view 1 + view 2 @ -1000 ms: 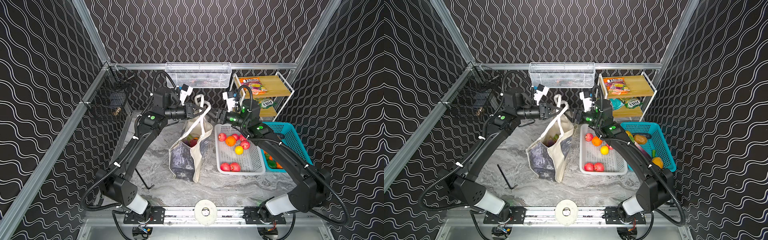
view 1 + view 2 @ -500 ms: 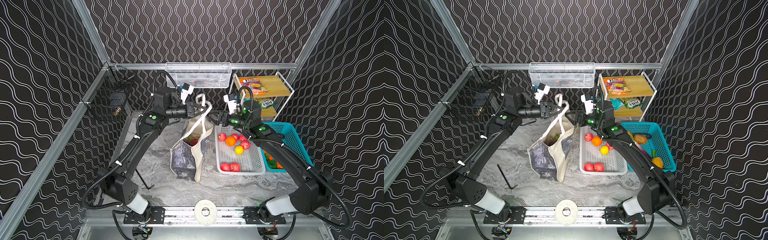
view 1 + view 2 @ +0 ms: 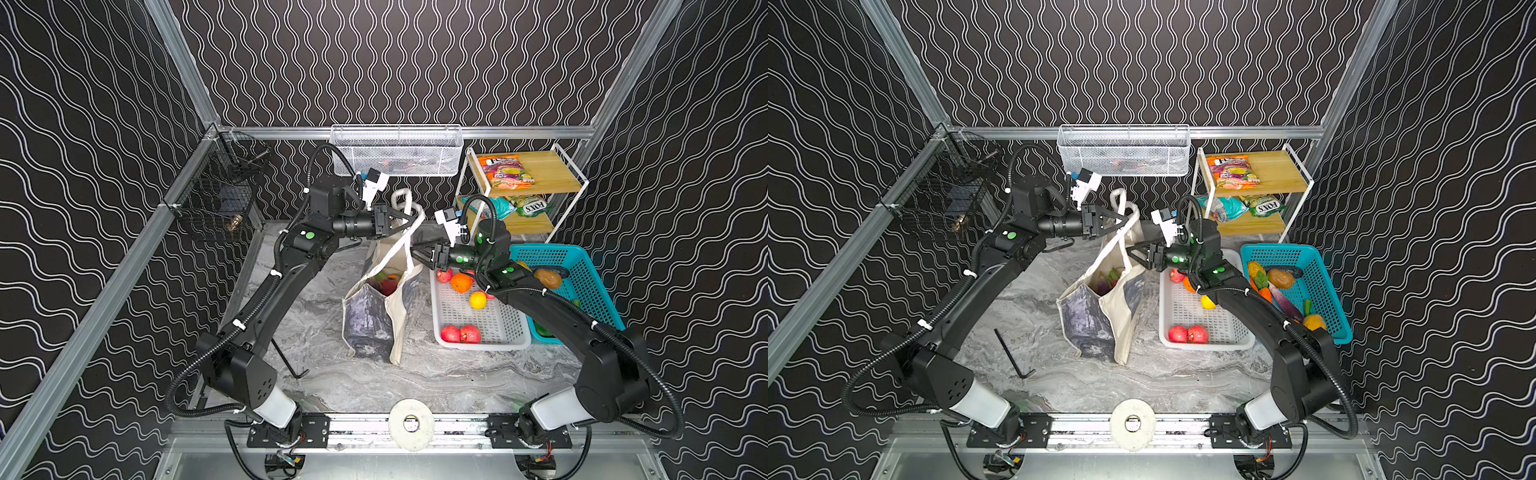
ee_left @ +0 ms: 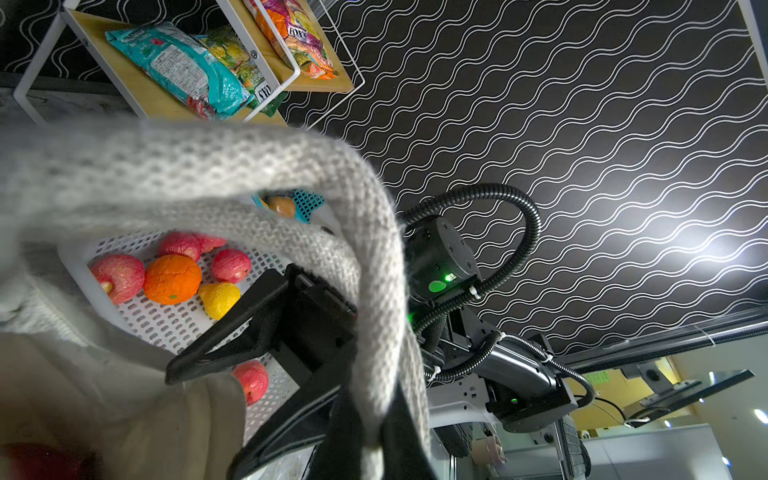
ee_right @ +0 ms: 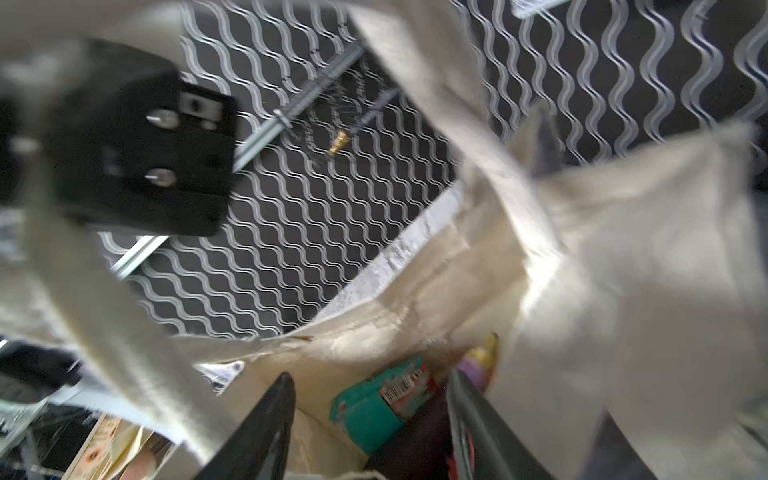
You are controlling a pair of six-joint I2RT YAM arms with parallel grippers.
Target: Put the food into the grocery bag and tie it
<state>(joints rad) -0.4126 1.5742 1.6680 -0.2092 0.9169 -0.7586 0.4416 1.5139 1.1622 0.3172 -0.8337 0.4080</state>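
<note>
Most of what the bag (image 3: 370,328) holds is hidden by its own cloth. In both top views only a red lump (image 3: 388,285) and a bit of purple and green show in the narrow mouth. The right wrist view is smeared with blur. Inside the bag it shows a teal packet (image 5: 376,409) with a barcode and little else that can be named.

The left gripper (image 3: 409,218), above the bag's mouth, is pressed together on one handle (image 3: 401,198). In the left wrist view the strap fills the near field and covers the fingertips. The right gripper (image 3: 1133,255) sits at the bag's upper right edge with its jaws spread; whether they touch the cloth cannot be told. The right arm crosses the white basket (image 3: 482,347) just right of the bag and hides some of its fruit.

The bag is cream canvas, slack and creased, with a dark grey marbled panel on its side. It stands on the marbled table (image 3: 415,382), its top drawn up toward the held handle. The handles are thick straps with a coarse ribbed weave.

The white basket is perforated hard plastic and holds several red apples (image 3: 460,333), a dimpled orange (image 3: 461,282) and a lemon (image 3: 478,300). Farther from the bag stands a teal latticed basket (image 3: 590,282). Shiny crinkled packets (image 3: 505,171) lie on a wooden rack (image 3: 552,172) behind it.
</note>
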